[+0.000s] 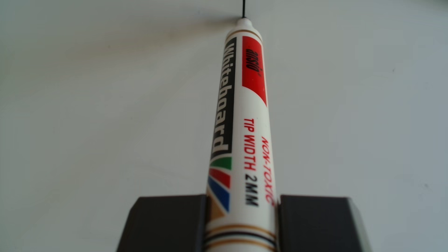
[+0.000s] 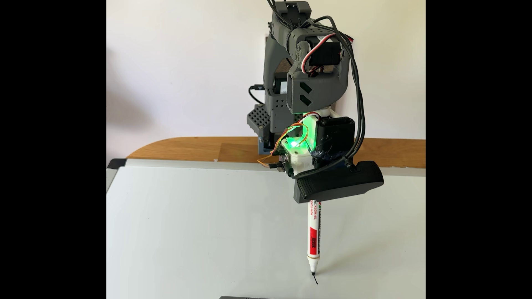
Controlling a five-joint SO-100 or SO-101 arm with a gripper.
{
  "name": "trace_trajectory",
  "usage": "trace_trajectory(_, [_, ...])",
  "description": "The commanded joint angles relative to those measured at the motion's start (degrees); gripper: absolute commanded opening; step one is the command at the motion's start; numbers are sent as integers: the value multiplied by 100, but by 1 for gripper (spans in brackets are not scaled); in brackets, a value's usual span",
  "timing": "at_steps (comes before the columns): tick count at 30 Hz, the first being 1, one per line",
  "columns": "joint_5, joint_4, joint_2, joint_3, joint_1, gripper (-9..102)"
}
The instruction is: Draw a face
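A white whiteboard marker (image 1: 242, 121) with red and black lettering sticks out between my two dark fingers (image 1: 169, 218); my gripper (image 1: 243, 197) is shut on it. In the fixed view the marker (image 2: 313, 235) stands nearly upright, and its black tip touches the whiteboard (image 2: 201, 230) at the lower right. Of the face, one short thin black stroke (image 2: 315, 279) runs from the tip toward the board's near edge; in the other view this stroke (image 1: 243, 8) leaves the tip toward the top edge. A black camera housing (image 2: 336, 184) hides the jaws in the fixed view.
The whiteboard's grey frame and black corner piece (image 2: 116, 164) lie at the far left. Behind the board runs a wooden tabletop (image 2: 201, 149) on which the grey arm base (image 2: 273, 120) stands against a white wall. A dark object (image 2: 244, 297) pokes in at the bottom edge.
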Motion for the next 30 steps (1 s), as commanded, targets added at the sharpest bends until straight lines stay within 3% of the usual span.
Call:
trace_trajectory(1, [-35, 167, 668, -26, -18, -1])
trace_trajectory(12, [-35, 44, 1134, -378, -105, -1])
trace_trajectory(20, [18, 88, 1512, -527, 826, -1])
trace_trajectory(24, [-1485, 44, 1494, -475, 888, -1])
trace_trajectory(30, [-4799, 26, 1072, -404, 1274, -1])
